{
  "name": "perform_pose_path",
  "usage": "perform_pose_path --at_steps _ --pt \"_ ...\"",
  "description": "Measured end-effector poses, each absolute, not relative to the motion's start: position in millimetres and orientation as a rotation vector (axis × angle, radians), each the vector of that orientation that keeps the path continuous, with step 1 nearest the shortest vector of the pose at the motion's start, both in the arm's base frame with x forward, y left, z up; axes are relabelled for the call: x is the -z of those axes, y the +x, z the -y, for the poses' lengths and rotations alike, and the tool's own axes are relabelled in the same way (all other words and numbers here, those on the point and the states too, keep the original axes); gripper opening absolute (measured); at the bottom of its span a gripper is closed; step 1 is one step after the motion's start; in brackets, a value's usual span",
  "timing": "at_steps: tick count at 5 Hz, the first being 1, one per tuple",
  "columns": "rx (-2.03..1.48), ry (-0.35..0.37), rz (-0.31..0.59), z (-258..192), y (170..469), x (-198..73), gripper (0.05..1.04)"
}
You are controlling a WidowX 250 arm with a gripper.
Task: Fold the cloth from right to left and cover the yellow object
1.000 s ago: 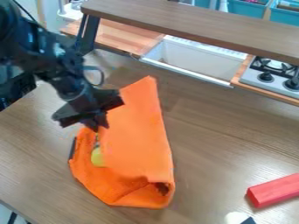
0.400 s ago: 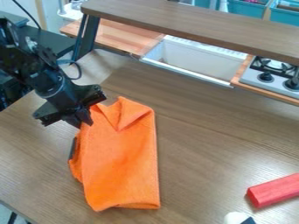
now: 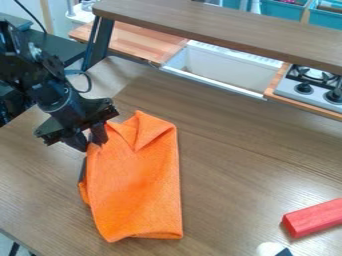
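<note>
While the folded orange cloth (image 3: 137,185) lies lengthwise up and down the view on the table (image 3: 227,175) (its top creased into a V), the gripper (image 3: 91,145) hangs at its upper-left edge, fingers slightly parted; whether they pinch fabric, I cannot tell.

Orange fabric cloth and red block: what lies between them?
Between the orange fabric cloth and the red block lies a stretch of brown wood-grain tabletop, as the camera view shows.
</note>
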State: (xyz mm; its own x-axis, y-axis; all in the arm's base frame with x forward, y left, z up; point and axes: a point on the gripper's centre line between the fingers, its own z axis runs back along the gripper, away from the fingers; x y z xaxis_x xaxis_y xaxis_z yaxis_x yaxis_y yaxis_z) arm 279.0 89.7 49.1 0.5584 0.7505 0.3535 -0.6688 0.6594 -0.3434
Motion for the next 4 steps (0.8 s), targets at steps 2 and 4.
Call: perform_pose_path --at_steps 2,4 --pt "-0.837 -0.177 0.495 -92.3 277.3 -49.0 1.004" --pt "-0.782 0.035 0.499 -80.3 286.9 -75.0 0.999"
